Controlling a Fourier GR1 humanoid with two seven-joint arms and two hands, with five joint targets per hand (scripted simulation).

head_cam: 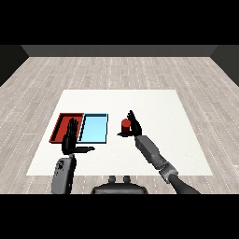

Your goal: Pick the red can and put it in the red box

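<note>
Can (125,125) upright on table (177,140) right of blue tray (94,129), my right hand (134,123) open beside it, holding nothing, my left hand (71,137) straight-fingered, empty, over red tray (60,124).

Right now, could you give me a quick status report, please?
Right hand open beside red can, not gripping. Left hand open over red tray. Nothing blocking.

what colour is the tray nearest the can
Light blue tray, beside the can; head view.
</note>
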